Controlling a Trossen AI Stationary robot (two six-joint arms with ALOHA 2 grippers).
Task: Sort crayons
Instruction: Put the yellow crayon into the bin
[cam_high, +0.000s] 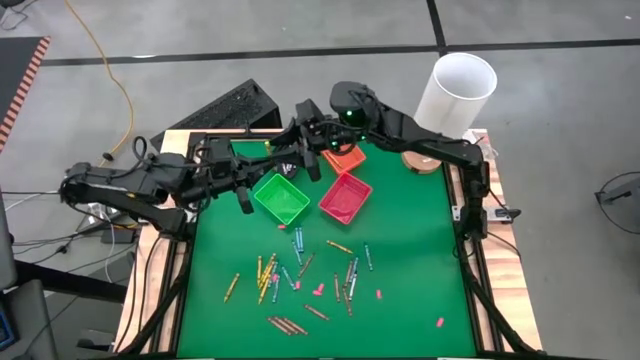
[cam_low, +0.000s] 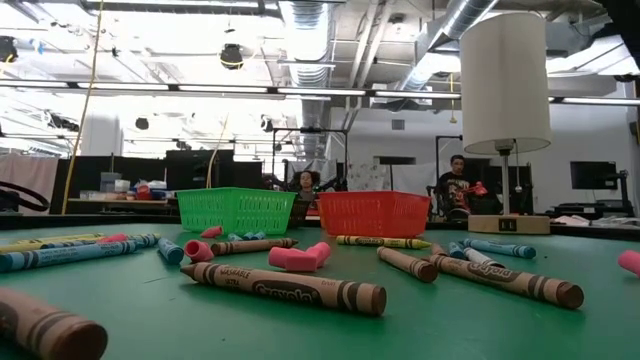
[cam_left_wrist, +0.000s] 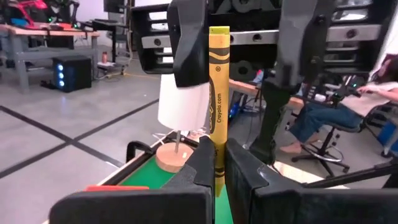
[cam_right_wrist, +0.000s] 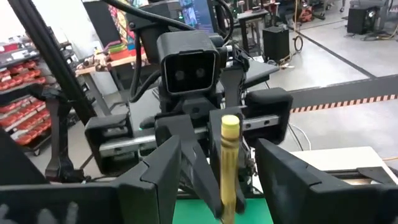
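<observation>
Brown crayons (cam_low: 285, 287) lie nearest in the low view, among pink bits (cam_low: 300, 257) on the green mat (cam_high: 420, 270); loose crayons scatter toward 6 o'clock of the table. Farther back sit a green bin (cam_high: 281, 197) and a red bin (cam_high: 345, 196), an orange bin (cam_high: 345, 157) behind. Above them, at 12 o'clock, both grippers meet. Left gripper (cam_left_wrist: 219, 163) pinches a yellow crayon (cam_left_wrist: 217, 99) upright. Right gripper (cam_right_wrist: 219, 163) has its fingers spread either side of that crayon, not gripping. White lamp (cam_high: 455, 92) stands at 1 o'clock.
</observation>
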